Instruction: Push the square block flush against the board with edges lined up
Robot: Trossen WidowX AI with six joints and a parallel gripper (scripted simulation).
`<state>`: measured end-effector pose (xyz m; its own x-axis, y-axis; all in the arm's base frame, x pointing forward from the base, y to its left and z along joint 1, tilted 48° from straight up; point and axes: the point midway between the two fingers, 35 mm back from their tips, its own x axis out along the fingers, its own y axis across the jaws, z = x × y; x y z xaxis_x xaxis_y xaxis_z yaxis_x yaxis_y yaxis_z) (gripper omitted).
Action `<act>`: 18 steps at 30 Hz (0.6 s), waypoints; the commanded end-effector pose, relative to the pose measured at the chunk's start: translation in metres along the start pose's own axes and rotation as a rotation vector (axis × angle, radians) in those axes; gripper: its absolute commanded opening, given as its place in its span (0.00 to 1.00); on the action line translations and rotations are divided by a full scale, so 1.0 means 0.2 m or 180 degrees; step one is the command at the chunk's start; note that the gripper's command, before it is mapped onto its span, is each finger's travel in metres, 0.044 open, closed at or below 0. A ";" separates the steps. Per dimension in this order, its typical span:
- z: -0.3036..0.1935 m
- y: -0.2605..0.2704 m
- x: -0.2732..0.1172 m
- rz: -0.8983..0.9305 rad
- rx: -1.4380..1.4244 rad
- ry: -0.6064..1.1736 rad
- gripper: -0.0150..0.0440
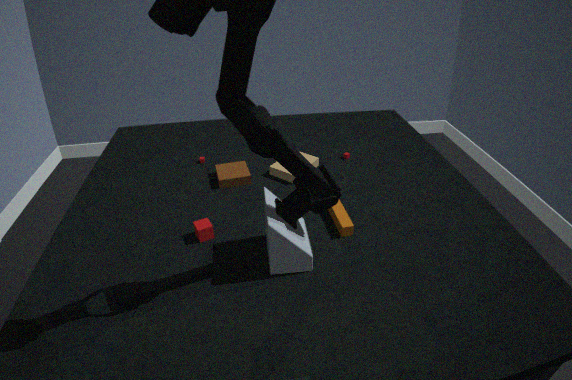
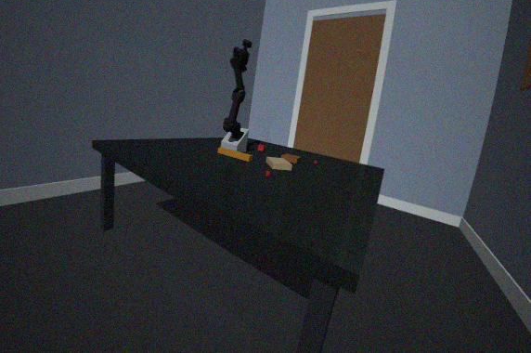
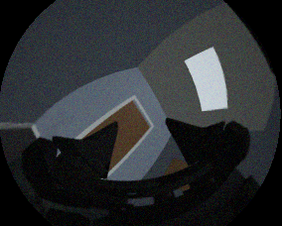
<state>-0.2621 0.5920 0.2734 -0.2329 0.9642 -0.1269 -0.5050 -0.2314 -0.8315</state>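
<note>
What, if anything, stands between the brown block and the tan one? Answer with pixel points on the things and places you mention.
Nothing visible stands between the brown block [image 1: 232, 170] [image 2: 291, 158] and the tan block [image 1: 282, 170] [image 2: 278, 163]. The orange bar [image 1: 342, 217] [image 2: 234, 154] lies off to the side, beyond the tan block from the brown one.

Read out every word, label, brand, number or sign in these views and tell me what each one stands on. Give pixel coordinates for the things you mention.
There are none that can be read. The brown block [image 1: 233, 173] [image 2: 291, 158], the tan piece [image 1: 310, 159] [image 2: 278, 163], the orange bar [image 1: 342, 219] [image 2: 235, 154] and the door [image 2: 341, 85] [image 3: 130, 129] show no lettering. The dark arm [image 1: 239, 52] [image 2: 238, 81] is too dim to tell whether it carries any marking.
</note>
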 end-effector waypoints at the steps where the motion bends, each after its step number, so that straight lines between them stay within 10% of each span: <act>1: 0.00 0.00 0.00 0.0000 0.0000 0.0000 0.89; 15: 0.46 -0.32 -0.29 -0.0415 -0.0280 -0.0710 0.26; 18: 0.57 -0.40 -0.38 -0.0557 -0.0354 -0.0893 0.25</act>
<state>-0.2975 0.5385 0.3807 -0.3579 0.9288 0.0964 -0.4656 -0.0880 -0.8806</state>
